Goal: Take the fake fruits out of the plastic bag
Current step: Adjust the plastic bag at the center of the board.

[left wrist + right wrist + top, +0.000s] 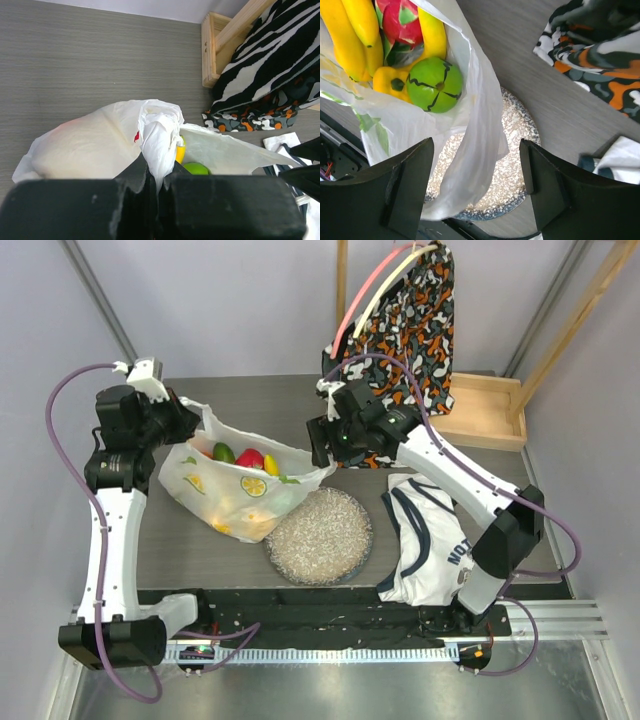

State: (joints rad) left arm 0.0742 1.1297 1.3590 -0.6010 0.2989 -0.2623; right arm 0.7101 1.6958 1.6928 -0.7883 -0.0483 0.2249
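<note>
On the left half of the table [180, 552], the bag [235, 502] hangs slung between the two grippers. Its long axis runs left to right and its mouth opens upward. The left gripper [157, 175] is clamped tight on a bunched handle at the bag's left end. The right gripper [476, 150] stands wide, one finger on each side of the bag's right rim, not pinching it.

Inside, packed near the mouth, lie bananas [350, 35], a red fruit [397, 20], a pepper [390, 80] and a green ball [435, 84]. The bananas are cut off at the edge of the right wrist view. Printed film hides whatever sits deeper.

From above, the bag's sagging belly overlaps the left edge of a speckled plate [320, 537]; whether they touch I cannot tell. A jersey [425, 540] lies right of the plate. At the back a cloth bag [405, 315] hangs just left of a wooden tray [490, 410], partly over it.
</note>
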